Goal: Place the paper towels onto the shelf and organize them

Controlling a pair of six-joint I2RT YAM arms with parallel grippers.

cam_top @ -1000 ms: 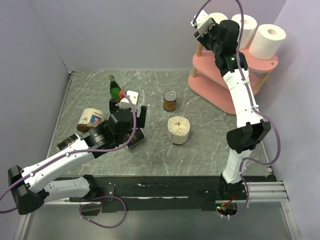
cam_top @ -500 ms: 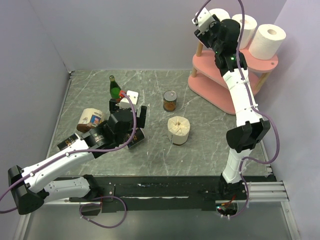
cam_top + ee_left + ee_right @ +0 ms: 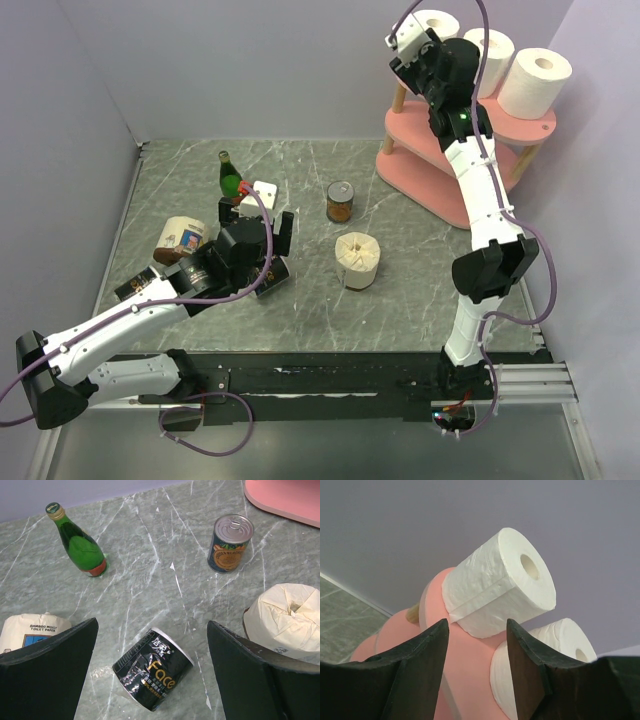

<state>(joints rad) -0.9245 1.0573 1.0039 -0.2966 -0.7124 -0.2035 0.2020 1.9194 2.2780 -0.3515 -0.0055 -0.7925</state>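
While the left gripper (image 3: 152, 625) hangs with its fingers spread wide and grasping nothing, a black-wrapped toilet roll (image 3: 152, 672) lies on the table (image 3: 150, 555) just under the gap between them. The right gripper (image 3: 477, 625) also has its fingers parted and empty. Just beyond their tips the paper towels (image 3: 500, 580) stand on the top board of the shelf (image 3: 467, 670).

1. black foil pack (image 3: 152, 676), on worktop: "Face" in gold; small chars above, illegible.
2. white pack (image 3: 31, 630): "BAMBOO MOIST TOILET PAPER".
3. can (image 3: 229, 543): label txt unreadable.
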